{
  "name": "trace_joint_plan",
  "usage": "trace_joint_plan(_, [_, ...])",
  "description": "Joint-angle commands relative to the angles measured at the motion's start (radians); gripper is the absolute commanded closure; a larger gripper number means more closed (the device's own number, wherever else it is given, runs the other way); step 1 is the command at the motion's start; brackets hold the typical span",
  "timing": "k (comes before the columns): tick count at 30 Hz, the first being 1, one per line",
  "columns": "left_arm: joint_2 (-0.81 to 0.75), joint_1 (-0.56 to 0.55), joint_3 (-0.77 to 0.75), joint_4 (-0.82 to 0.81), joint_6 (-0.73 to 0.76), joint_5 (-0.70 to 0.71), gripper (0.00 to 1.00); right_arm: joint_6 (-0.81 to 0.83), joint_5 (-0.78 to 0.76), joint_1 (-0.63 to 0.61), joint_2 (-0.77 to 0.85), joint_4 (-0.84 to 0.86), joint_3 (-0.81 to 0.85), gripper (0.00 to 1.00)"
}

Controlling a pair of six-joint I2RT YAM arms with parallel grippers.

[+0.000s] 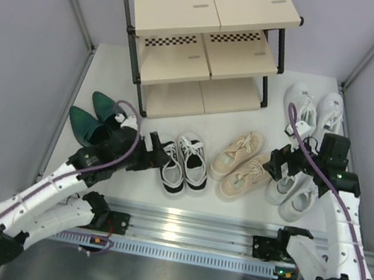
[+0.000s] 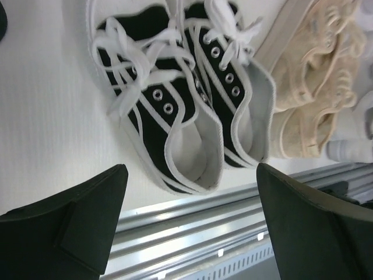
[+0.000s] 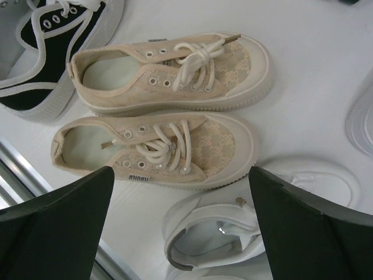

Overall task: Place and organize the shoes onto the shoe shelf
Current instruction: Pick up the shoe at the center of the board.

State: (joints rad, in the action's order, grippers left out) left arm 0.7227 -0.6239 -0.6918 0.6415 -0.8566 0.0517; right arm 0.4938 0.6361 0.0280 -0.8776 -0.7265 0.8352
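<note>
Black-and-white sneakers (image 2: pixel 186 116) lie just ahead of the left gripper (image 1: pixel 162 155), whose jaws stand wide apart, holding nothing. Beige sneakers (image 3: pixel 163 111) sit side by side right under the right gripper (image 1: pixel 275 166), likewise spread open and empty, with a white sneaker (image 3: pixel 215 233) close beneath it. Green heeled shoes (image 1: pixel 93 121) rest off to the left gripper's left. All these shoes are on the table (image 1: pixel 235 130); the shoe shelf (image 1: pixel 204 35) stands well beyond both grippers.
</note>
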Motion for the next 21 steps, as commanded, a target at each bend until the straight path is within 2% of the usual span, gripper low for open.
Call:
trace_joint_plan(1, [0.111,-0.222,-0.069,0.099,-0.249,0.347,0.03,0.019,0.039,-0.011,0.008,0.076,-0.034,0.01])
trace_joint_plan(4, [0.161,-0.281,-0.072,0.139,-0.379,0.381,0.11,0.022,0.043,-0.005,0.02,0.113,-0.087,0.01])
trace_joint_plan(5, [0.161,-0.29,-0.061,0.136,-0.403,0.387,0.18,0.012,0.037,-0.004,0.023,0.133,-0.096,0.01])
trace_joint_plan(7, [0.156,-0.319,-0.022,0.13,-0.482,0.421,0.2,0.009,0.051,0.003,0.025,0.144,-0.105,0.01])
trace_joint_plan(15, [0.282,-0.451,-0.037,0.119,-0.578,0.533,0.21,0.037,0.056,0.012,-0.009,0.139,-0.108,0.01])
trace_joint_plan(21, [0.411,-0.516,0.0,0.115,-0.738,0.646,0.35,0.042,0.063,0.021,0.023,0.137,-0.119,0.0])
